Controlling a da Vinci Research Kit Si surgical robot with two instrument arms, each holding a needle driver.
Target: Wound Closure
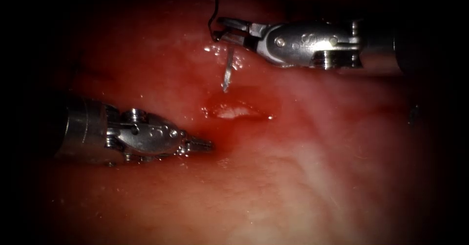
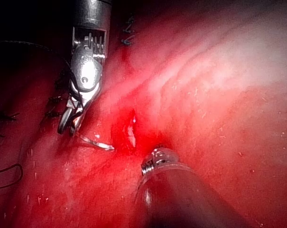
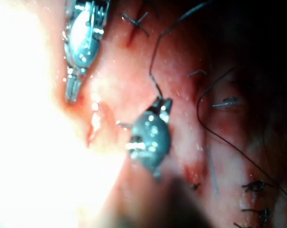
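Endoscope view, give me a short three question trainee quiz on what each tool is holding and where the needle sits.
1. True or false: the right tool holds the needle.
2. The left tool holds: A) thread B) tissue C) nothing.
3. Fill in: the needle's free tip hangs just above the ____, not in the tissue.

Key: 1 true, held near the end where the thread leaves it. 2 C, jaws shut, left of the cut. 3 cut.

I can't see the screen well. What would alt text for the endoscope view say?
The right arm's hand holds a curved needle near its thread end, tip pointing down just above a small open cut in the red, wet tissue; the needle is not in the tissue. Dark thread rises from that hand. The left arm's hand rests shut and holds nothing, left of the cut.
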